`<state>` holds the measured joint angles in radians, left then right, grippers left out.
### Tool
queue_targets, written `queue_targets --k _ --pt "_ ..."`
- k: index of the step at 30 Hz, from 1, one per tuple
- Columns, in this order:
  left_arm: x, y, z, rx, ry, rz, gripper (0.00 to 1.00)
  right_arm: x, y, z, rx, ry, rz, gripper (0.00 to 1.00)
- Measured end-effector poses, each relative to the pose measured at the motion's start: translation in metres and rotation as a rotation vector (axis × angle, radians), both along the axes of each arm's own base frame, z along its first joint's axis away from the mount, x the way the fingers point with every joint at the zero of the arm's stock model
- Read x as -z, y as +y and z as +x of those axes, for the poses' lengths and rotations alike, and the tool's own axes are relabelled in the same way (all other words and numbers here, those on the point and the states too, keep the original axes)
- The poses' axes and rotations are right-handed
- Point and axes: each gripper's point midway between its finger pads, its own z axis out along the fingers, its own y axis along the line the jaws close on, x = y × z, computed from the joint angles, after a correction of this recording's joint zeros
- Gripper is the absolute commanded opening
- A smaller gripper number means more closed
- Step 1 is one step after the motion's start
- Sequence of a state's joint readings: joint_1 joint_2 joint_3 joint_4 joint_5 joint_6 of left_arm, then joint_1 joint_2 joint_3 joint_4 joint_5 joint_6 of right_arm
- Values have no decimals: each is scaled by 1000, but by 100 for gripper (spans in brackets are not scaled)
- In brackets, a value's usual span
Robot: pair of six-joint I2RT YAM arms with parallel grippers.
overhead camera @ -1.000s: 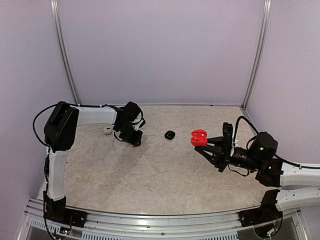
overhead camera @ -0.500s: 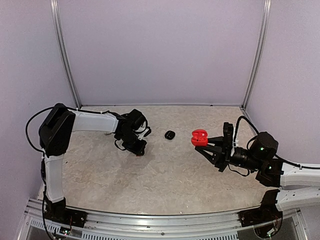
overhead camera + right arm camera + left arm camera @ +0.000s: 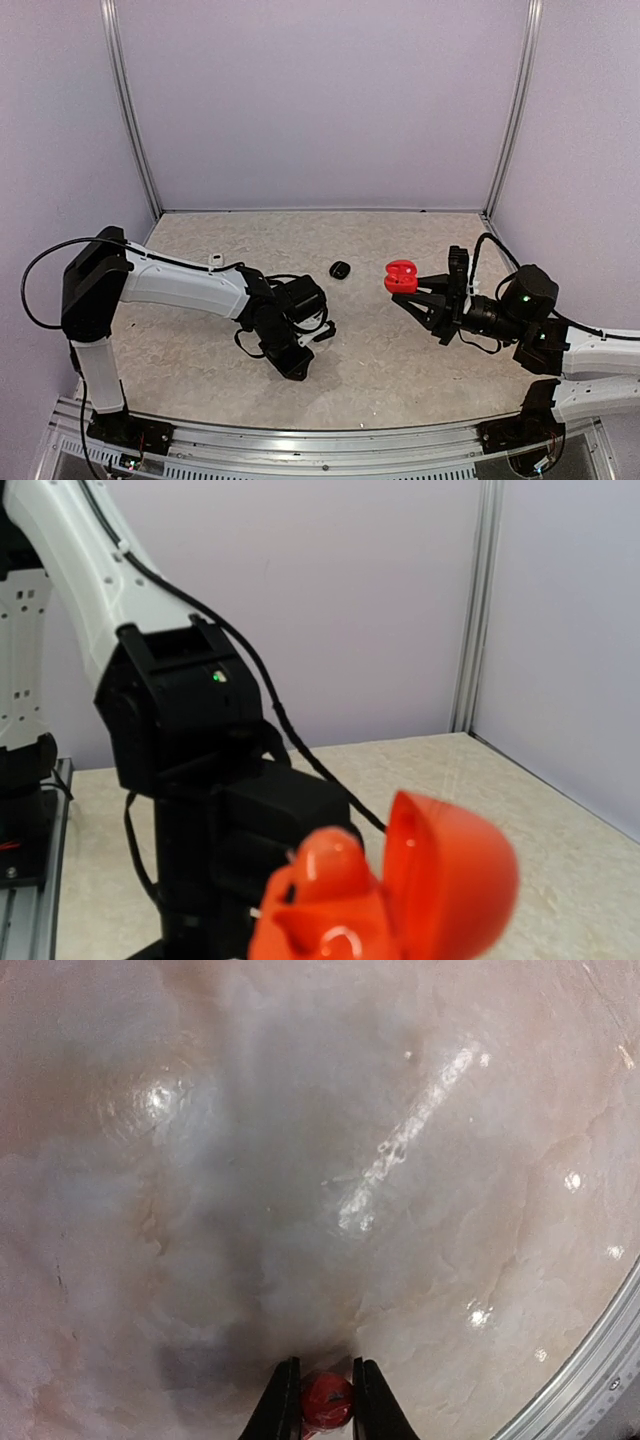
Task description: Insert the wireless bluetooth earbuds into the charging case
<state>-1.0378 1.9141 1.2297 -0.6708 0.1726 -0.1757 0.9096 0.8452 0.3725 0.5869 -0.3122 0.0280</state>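
Table: pale marbled top, walled by lilac panels.
Left arm: reaches low from the left edge toward the near centre, with its wrist bent so the fingers aim down at the table.
Right arm: lies low along the right side, forearm pointing toward the centre, wrist held above the surface.
Markings: a green light glows on the left arm's black housing.
Right gripper: clamped on the red charging case, holding it in the air right of centre. The lid is hinged open in the right wrist view.
Left gripper: pinched on the red earbud, which sits between the two black fingers just over the table.
Black pebble-shaped case: rests alone on the table at mid-depth, between the two arms.
White piece: lies at the far left just behind the left arm, too small to identify.
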Motion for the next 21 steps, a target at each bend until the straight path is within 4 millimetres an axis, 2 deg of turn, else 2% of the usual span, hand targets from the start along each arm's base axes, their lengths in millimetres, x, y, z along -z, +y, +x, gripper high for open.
queue_targets --k 6,21 --pt "1 10 0 15 -32 122 27 2 0 0 1 6 -7 0" --pt "3 14 1 105 -107 285 31 -1 -5 -1 13 3 5 0"
